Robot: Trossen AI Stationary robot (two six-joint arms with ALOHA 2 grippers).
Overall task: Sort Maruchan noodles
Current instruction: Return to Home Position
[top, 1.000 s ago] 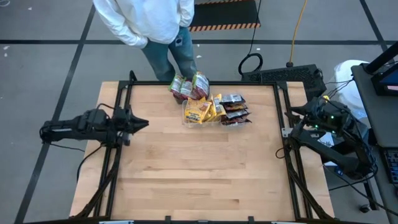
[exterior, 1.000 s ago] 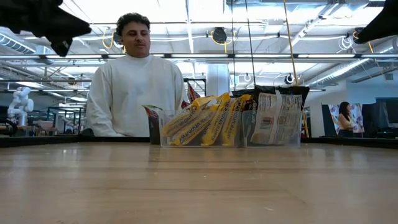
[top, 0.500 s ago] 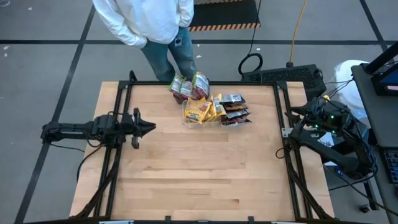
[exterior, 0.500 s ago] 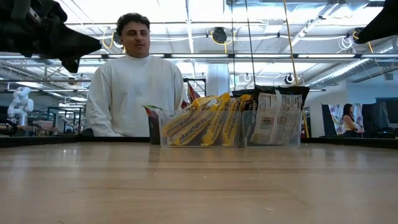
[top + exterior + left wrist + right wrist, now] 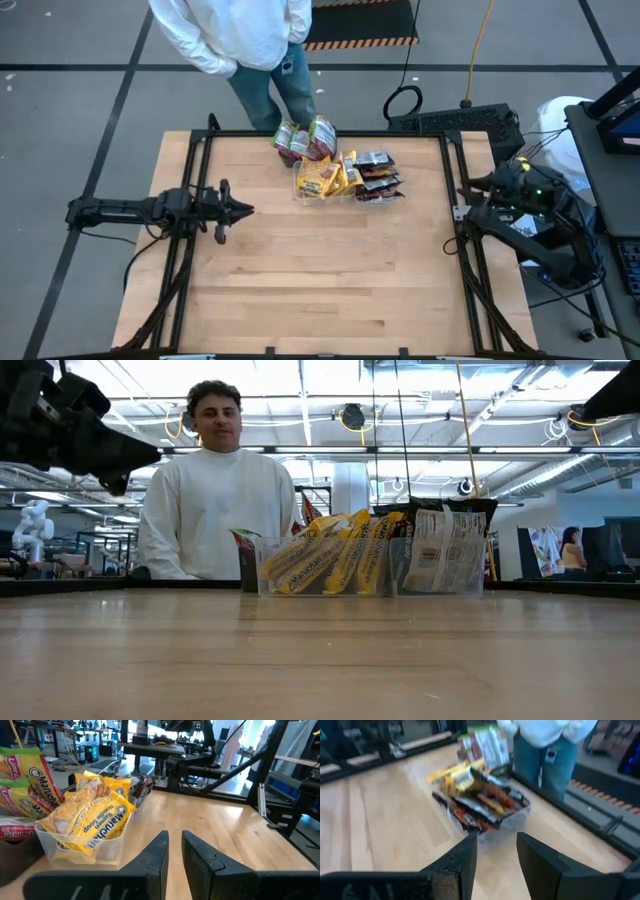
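While packets [image 5: 345,175] crowd the far edge, left fingers [image 5: 240,210] narrowly parted, right fingers [image 5: 492,852] apart, empty.

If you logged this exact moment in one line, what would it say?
left gripper: over table, empty | right gripper: open, at table edge | noodle packets: in tubs, untouched | person: behind table

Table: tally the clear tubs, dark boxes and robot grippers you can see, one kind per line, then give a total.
Clear tubs: 2
Dark box: 1
Grippers: 2, left gripper and right gripper
Total: 5
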